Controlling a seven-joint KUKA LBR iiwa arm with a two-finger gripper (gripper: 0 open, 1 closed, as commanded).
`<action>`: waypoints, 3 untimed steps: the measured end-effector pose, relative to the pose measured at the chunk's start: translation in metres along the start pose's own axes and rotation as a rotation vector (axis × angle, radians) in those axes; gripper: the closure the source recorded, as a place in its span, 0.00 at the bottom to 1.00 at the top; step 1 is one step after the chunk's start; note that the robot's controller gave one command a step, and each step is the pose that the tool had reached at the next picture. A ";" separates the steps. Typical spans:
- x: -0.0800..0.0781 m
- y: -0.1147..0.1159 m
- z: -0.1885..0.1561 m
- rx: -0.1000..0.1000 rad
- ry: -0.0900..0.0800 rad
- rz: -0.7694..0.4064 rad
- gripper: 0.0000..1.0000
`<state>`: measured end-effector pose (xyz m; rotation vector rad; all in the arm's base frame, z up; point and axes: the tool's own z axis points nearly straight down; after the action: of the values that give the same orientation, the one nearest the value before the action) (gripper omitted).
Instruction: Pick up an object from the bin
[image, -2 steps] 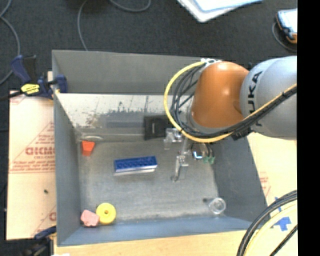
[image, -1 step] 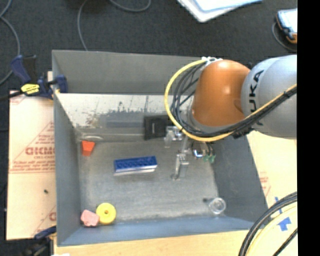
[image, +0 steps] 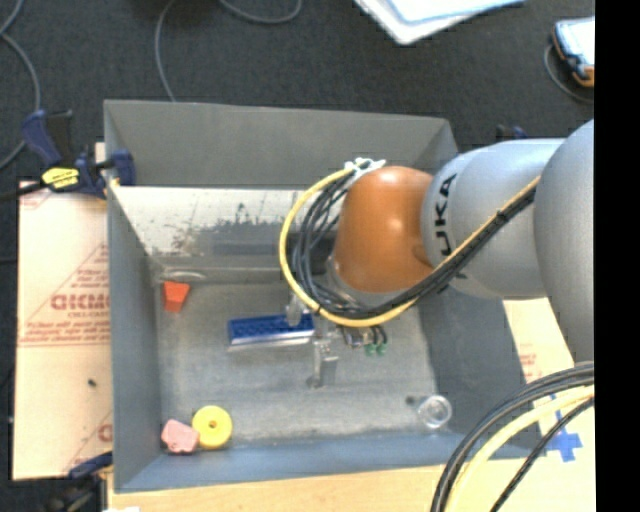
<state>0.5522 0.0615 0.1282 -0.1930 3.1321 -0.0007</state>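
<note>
My gripper (image: 319, 366) hangs under the arm's orange cover, low over the middle of the bin floor. A flat blue piece with a silvery strip along its lower edge (image: 262, 331) lies just to its left, its right end reaching up to the gripper. I cannot tell whether they touch. A small green thing (image: 376, 347) shows just right of the gripper, partly hidden by the cables.
A small orange block (image: 176, 293) sits by the left wall. A pink lump (image: 178, 436) and a yellow disc (image: 212, 425) lie in the front left corner. A clear round cap (image: 434, 409) rests at the front right. The arm covers the bin's right rear.
</note>
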 end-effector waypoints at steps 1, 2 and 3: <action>-0.012 -0.001 0.048 -0.002 -0.002 0.185 0.00; -0.044 0.017 0.056 0.000 -0.008 0.145 0.00; -0.061 0.015 0.051 -0.004 -0.024 0.317 1.00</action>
<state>0.6107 0.0835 0.0769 0.3010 3.0999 0.0088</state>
